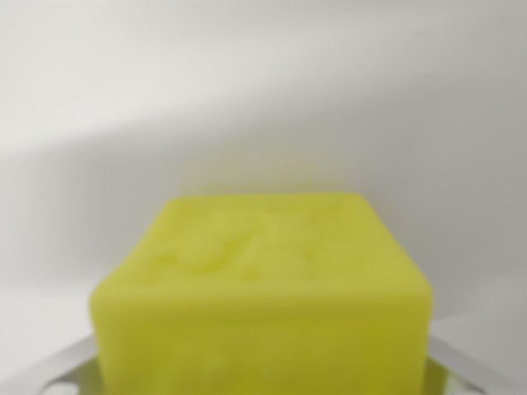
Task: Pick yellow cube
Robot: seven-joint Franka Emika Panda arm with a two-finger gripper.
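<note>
1. The pincer [263, 387] shows only as pale metal fingers [49, 374] at the bottom corners of the wrist view, one on the left and one on the right of the cube; whether it presses the cube or stands a little apart I cannot tell.
2. The blurred, yellow-green, soft-edged cube [262, 288] with a bumpy top sits very near the camera, between those fingers, low in the middle.
3. Behind it lies a plain white worktop [263, 99] with a grey shadow.
4. Judged so: the approach seems done; a confirmed grip and the lift remain.
</note>
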